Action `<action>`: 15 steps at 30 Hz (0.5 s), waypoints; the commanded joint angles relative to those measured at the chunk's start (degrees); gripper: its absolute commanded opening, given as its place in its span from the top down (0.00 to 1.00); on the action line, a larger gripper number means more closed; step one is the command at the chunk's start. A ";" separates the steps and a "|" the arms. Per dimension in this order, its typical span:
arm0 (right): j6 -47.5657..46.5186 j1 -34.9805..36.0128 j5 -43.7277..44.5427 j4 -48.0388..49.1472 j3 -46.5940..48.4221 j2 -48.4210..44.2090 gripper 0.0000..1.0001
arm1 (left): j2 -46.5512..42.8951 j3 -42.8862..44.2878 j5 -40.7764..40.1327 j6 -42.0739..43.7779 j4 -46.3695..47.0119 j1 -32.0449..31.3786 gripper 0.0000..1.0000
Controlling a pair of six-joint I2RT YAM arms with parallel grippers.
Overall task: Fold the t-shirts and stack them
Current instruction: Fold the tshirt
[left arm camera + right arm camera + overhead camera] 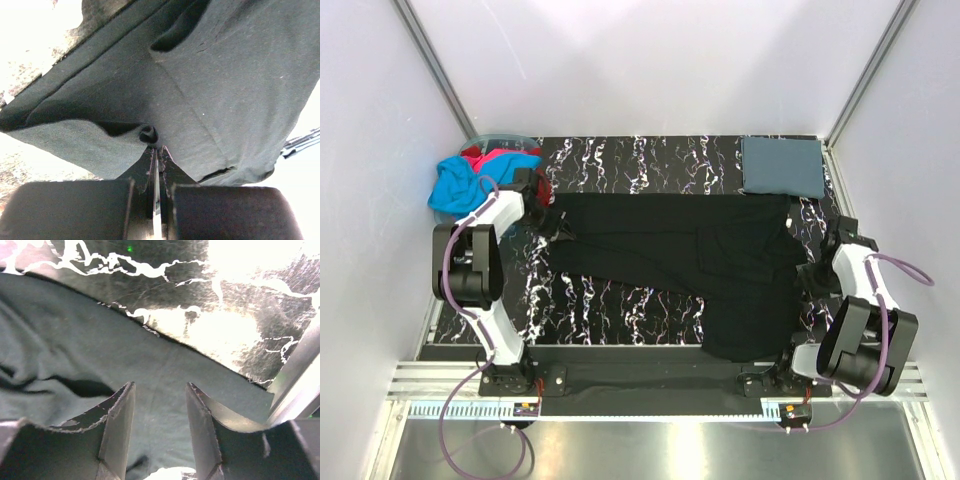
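Closest to the left wrist lens, the 2 fingers point(146, 170) of the left gripper point(158, 148) are pressed tight together, with a small pucker of the black t-shirt point(225, 90) nipped at their tips. From there I see the cloth spreading away in broad creased folds.

On the right wrist view, the fingers point(120, 415) of the right gripper point(160, 386) stand apart and grip nothing. The same shirt's cloth lies beneath and between them, and its edge runs across the marbled table point(165, 275) just beyond.

From the top camera I read the left gripper at the shirt's left end and the right gripper at its right edge. The shirt lies spread across the middle of the table, long side left to right, with 1 part reaching toward the near edge on the right.

1 blue-grey t-shirt point(781, 166) sits folded flat at the far right corner, just beyond the black one; I cannot tell whether they touch. At the far left corner, a cyan t-shirt point(455, 185) and a red t-shirt point(485, 157) are heaped in and over the tub point(510, 133).
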 commanded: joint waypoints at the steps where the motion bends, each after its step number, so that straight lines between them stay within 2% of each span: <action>1: -1.38 -0.40 1.97 3.22 -1.12 1.99 0.49 | -0.38 -1.08 3.12 0.97 2.38 0.20 1.00; 7: -4.19 -0.84 3.64 6.47 -1.47 7.11 0.50 | -0.03 -1.61 4.18 0.80 3.09 0.20 1.00; 15: -4.11 -0.93 2.41 13.84 -7.00 10.01 0.53 | -0.03 -1.70 4.27 0.62 3.35 0.20 1.00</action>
